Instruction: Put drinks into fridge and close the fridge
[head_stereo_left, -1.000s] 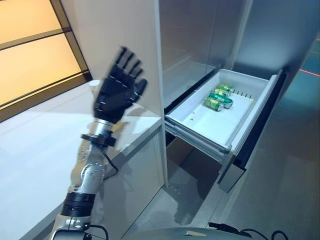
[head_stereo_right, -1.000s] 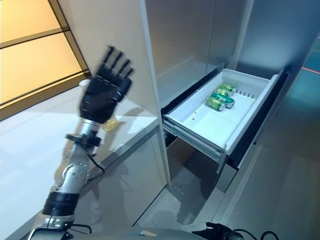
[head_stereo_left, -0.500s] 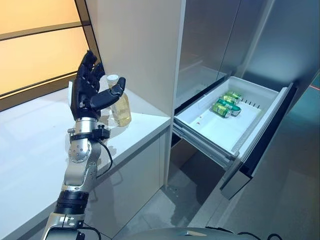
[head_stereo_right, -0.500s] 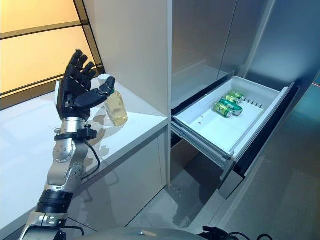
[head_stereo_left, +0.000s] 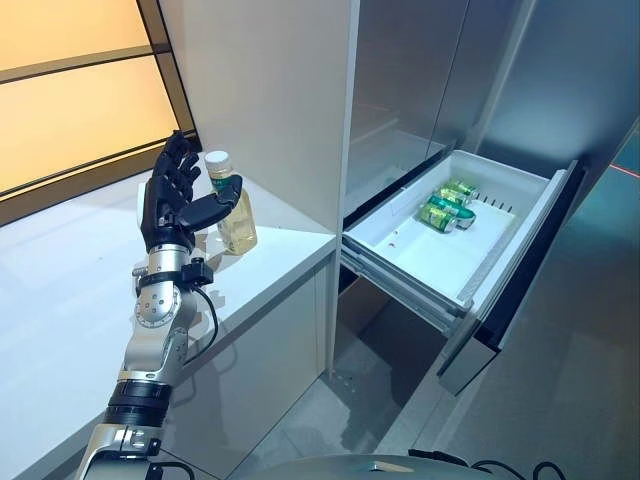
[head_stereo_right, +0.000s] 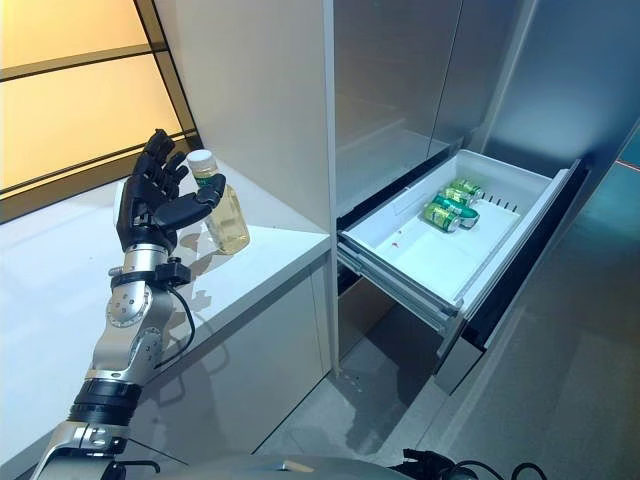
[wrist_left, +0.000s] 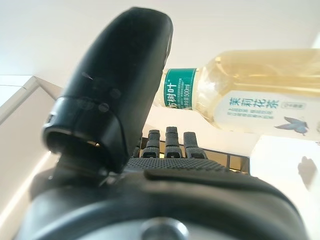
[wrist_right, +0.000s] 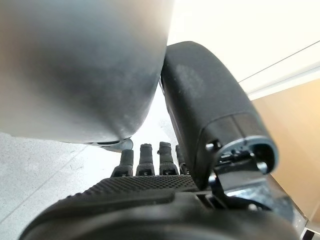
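Observation:
A clear bottle of pale yellow drink (head_stereo_left: 236, 212) with a white cap and green label stands on the white counter (head_stereo_left: 70, 290) beside the tall cabinet wall. My left hand (head_stereo_left: 172, 204) is raised just left of the bottle, fingers straight and spread, thumb reaching toward the bottle's neck, not closed on it. The bottle also shows in the left wrist view (wrist_left: 250, 100) past the thumb (wrist_left: 120, 85). Green cans (head_stereo_left: 443, 204) lie at the back of the open white fridge drawer (head_stereo_left: 420, 262). My right hand (wrist_right: 165, 190) shows in its wrist view with fingers straight, holding nothing.
The fridge drawer juts out into the floor space at the right, its dark front panel (head_stereo_left: 520, 290) lowest. The tall cabinet wall (head_stereo_left: 270, 100) stands between counter and fridge. An orange-lit window (head_stereo_left: 70, 110) lines the counter's far edge.
My left hand has come down and moved closer to the bottle, thumb now by its neck. The camera has shifted a little.

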